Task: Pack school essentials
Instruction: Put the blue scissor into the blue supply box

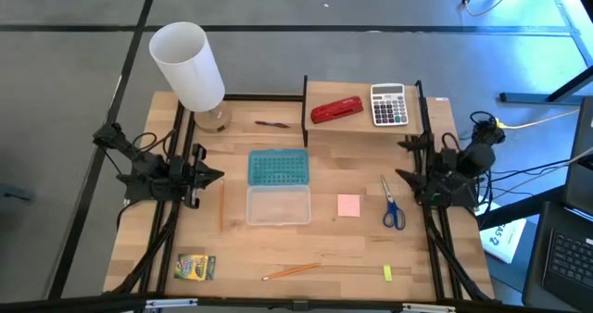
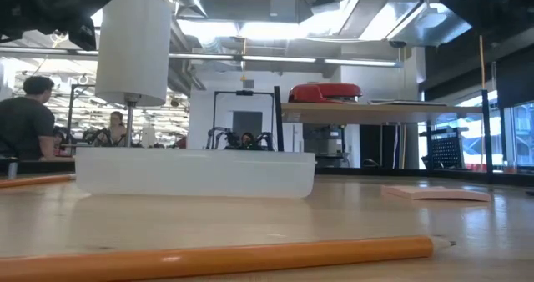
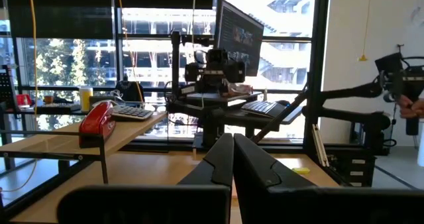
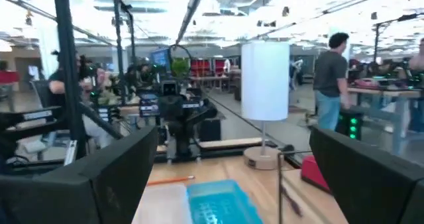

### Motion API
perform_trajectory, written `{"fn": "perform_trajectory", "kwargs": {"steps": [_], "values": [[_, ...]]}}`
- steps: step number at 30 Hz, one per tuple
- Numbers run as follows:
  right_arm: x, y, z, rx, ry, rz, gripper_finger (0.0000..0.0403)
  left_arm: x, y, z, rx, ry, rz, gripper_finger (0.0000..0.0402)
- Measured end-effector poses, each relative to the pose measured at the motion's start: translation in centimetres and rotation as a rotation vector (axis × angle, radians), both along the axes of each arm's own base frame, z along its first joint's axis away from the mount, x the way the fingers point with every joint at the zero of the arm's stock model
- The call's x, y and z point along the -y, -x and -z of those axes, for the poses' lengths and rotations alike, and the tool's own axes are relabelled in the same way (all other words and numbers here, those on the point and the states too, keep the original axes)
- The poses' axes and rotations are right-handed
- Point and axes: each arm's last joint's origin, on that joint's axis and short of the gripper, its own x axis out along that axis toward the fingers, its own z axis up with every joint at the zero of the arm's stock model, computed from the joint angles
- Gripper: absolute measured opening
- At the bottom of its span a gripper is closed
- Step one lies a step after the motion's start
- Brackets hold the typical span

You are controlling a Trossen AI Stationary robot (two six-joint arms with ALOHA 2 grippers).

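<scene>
A clear plastic case (image 1: pixel 278 205) lies open at mid-table, its teal lid (image 1: pixel 278 168) flat on the far side. Around it on the wood lie a pink sticky-note pad (image 1: pixel 348 206), blue-handled scissors (image 1: pixel 393 205), a green-yellow crayon box (image 1: pixel 195 268), two orange pencils (image 1: pixel 221 202) (image 1: pixel 292 270), a tiny yellow block (image 1: pixel 387 273) and a thin dark-red pen (image 1: pixel 271 124). My left gripper (image 1: pixel 213 175) hovers at the left, shut and empty, as the left wrist view (image 3: pixel 233 159) shows. My right gripper (image 1: pixel 404 177) hovers at the right near the scissors, open and empty, as the right wrist view (image 4: pixel 232 177) shows.
A white lamp (image 1: pixel 190 68) stands at the far left corner. A raised shelf (image 1: pixel 366 128) at the far right carries a red stapler (image 1: pixel 335 110) and a grey calculator (image 1: pixel 389 105). Black frame rails run along both table sides. People show in the room beyond.
</scene>
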Motion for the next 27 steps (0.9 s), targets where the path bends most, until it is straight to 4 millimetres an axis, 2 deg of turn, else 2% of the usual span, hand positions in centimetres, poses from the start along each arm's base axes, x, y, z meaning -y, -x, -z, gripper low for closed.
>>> {"fn": "perform_trajectory", "kwargs": {"steps": [8, 12, 19, 27], "values": [[0.1, -0.4, -4.0, -0.096, -0.034, 0.164, 0.0397, 0.0, 0.0, 0.0, 0.0, 0.0, 0.0, 0.0], [-1.1, -1.6, -6.2, -0.139, 0.005, 0.184, 0.0397, 0.0, 0.0, 0.0, 0.0, 0.0, 0.0, 0.0], [-3.3, -4.3, -10.0, -0.215, 0.036, 0.336, 0.0397, 0.0, 0.0, 0.0, 0.0, 0.0, 0.001, 0.0], [-4.6, -7.1, -12.4, -0.234, 0.01, 0.373, 0.0397, -0.2, 0.2, -0.9, 0.022, -0.008, -0.019, 0.0]]}}
